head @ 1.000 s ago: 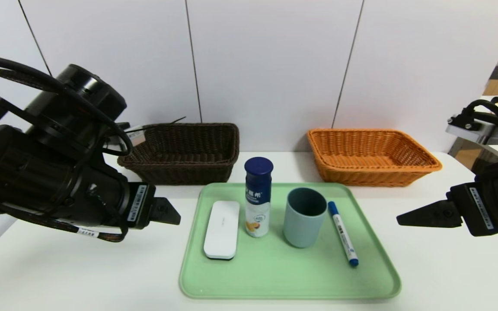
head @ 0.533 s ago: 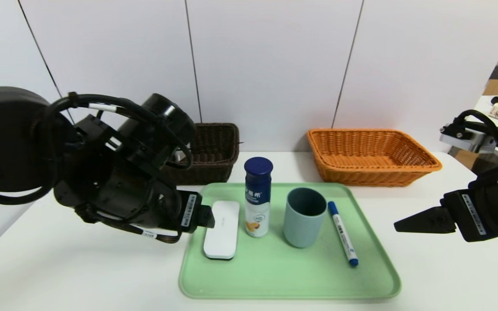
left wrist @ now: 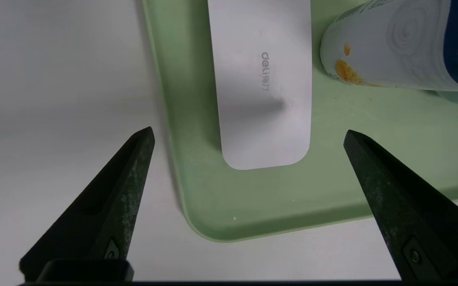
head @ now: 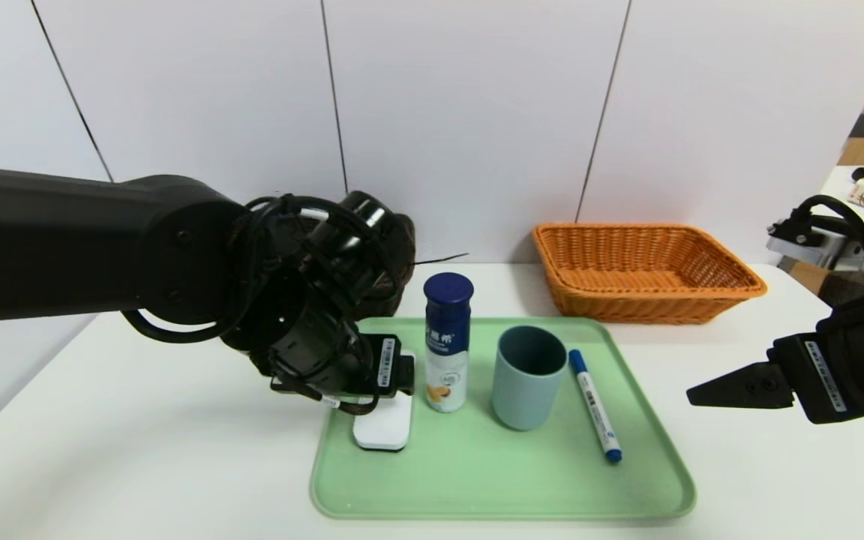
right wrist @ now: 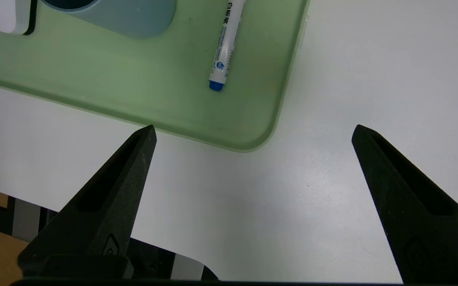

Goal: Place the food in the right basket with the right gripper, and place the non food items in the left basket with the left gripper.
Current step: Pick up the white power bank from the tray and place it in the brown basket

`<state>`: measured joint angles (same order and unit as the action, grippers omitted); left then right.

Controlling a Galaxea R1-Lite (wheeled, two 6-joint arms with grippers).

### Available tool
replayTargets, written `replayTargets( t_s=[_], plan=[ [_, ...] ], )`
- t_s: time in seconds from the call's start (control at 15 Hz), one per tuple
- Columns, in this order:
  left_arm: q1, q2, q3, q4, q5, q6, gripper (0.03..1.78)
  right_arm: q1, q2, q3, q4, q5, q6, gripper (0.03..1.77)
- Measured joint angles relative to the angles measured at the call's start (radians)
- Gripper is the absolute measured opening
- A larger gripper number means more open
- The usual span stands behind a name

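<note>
- From the head view my left arm hid most of the flat white case [head: 385,429]; the left wrist view showed it whole-ended, rounded and smooth, lying on the glossy green tray [left wrist: 197,190].
- I saw the left end effector [left wrist: 249,137] spread wide above it, gripping nothing.
- My right end effector [right wrist: 253,131] hung released over the white tabletop [right wrist: 332,79] beside the marker [right wrist: 224,47].

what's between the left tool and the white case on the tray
Nothing visible. The left tool hangs open directly over the white case, one finger on each side. The yogurt bottle stands close beside the case, on the side of one finger, and may crowd it.
</note>
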<state>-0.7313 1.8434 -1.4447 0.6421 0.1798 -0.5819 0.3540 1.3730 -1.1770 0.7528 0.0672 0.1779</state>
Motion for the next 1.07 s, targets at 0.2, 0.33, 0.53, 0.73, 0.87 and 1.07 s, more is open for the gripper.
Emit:
replayTargets(
  t_s=[0.2,0.33,0.53,0.73,0.87,1.07],
  plan=[
    [-0.001,0.024,-0.003,-0.005,0.001,-0.001,1.69,-0.001,-0.002,0.010,-0.003,0.000,0.003,1.70],
    [-0.004,0.038,-0.012,-0.006,0.001,0.000,1.69,-0.002,-0.003,0.011,-0.003,0.000,0.004,1.70],
    [-0.016,0.060,-0.032,-0.004,0.004,-0.007,1.69,-0.002,-0.004,0.012,-0.004,0.000,0.011,1.70],
    [-0.024,0.082,-0.039,-0.005,0.006,-0.011,1.69,-0.006,-0.006,0.019,-0.004,-0.001,0.012,1.70],
    [-0.025,0.093,-0.040,-0.005,0.007,-0.013,1.69,-0.009,-0.007,0.026,-0.005,-0.002,0.012,1.70],
    [-0.026,0.105,-0.040,-0.006,0.008,-0.012,1.69,-0.009,-0.008,0.031,-0.006,-0.001,0.011,1.70]
  ],
)
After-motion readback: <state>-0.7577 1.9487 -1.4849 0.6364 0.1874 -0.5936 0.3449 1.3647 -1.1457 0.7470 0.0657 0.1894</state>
